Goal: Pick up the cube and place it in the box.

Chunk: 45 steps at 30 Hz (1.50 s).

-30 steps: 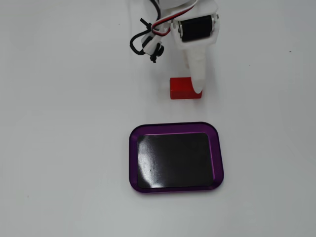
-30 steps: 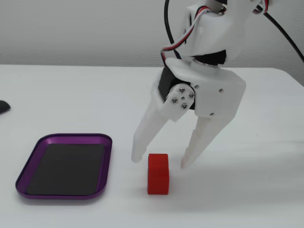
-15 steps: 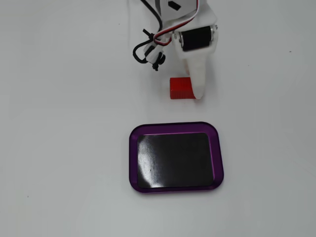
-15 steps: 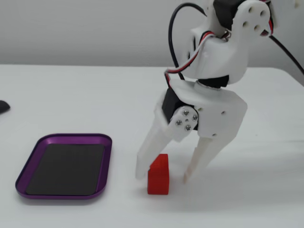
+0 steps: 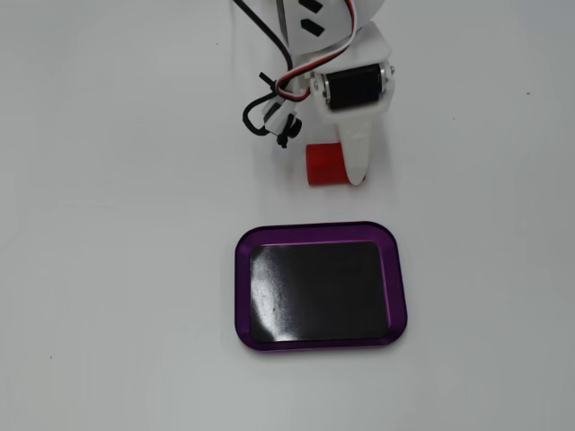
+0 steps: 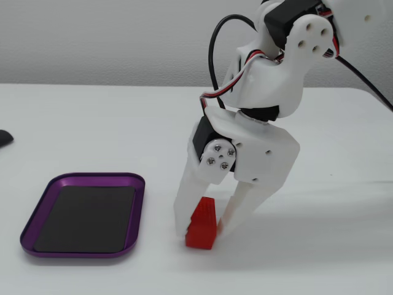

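The red cube (image 5: pixel 324 164) lies on the white table just beyond the box's far rim in a fixed view. In the side fixed view the cube (image 6: pixel 202 222) stands at table level, slightly tilted, between my two white fingers. My gripper (image 6: pixel 202 232) points down and straddles the cube, with both fingers against its sides. From above, my gripper (image 5: pixel 352 169) hides the cube's right part under one white finger (image 5: pixel 357 154). The box (image 5: pixel 320 287), a purple-rimmed tray with a black bottom, is empty. It also shows at the left in the side view (image 6: pixel 139 203).
Black and coloured cables (image 5: pixel 269 108) hang beside the arm's wrist. A dark object (image 6: pixel 3 137) lies at the table's left edge in the side view.
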Each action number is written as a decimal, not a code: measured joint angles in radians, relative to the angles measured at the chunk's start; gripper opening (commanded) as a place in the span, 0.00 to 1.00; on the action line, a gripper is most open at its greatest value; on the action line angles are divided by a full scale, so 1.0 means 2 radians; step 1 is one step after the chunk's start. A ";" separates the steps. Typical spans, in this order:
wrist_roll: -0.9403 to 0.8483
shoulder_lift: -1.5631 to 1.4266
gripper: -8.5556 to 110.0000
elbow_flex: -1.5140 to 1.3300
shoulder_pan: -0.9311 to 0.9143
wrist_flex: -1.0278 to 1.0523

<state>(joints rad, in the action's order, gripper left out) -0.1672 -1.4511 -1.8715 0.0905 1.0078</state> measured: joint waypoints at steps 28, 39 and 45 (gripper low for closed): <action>-0.049 -0.351 0.07 -0.066 -0.007 -0.123; -0.049 -0.172 0.07 -0.052 -0.035 -0.255; -0.049 -0.047 0.07 0.039 -0.032 -0.259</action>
<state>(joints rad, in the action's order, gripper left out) -0.2654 -1.5447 -1.7932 0.0261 0.4893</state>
